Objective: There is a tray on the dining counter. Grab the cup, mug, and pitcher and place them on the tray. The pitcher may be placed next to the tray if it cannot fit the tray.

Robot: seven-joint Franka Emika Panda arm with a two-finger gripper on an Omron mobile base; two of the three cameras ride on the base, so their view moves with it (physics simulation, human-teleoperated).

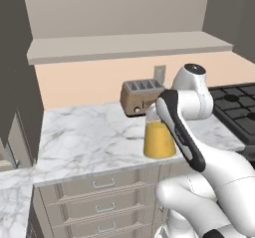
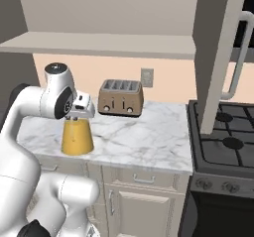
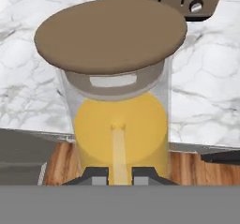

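pitcher: the pitcher (image 1: 159,138) is held up off the marble worktop (image 1: 89,137) over the beige drawers, just past the front edge, just in front of the toaster (image 2: 120,97). Full of orange stuff, brown cork lid (image 3: 111,33) on.

gripper: the gripper (image 3: 119,175) is right up against the pitcher's glass wall. In the hand view the two dark fingertips (image 3: 97,175) sit close together around what looks like a thin pale strip on the side (a handle maybe? hard to say). My read is it's pinching that, narrow gap between the fingers.

lifted or not: lifted, the base is clear of the marble with the floor below it.

done so far: the pitcher is picked up.

left to do: judging by this, the pitcher has to travel to the dining counter and land on or beside the tray, plus whatever's up with cup and mug.
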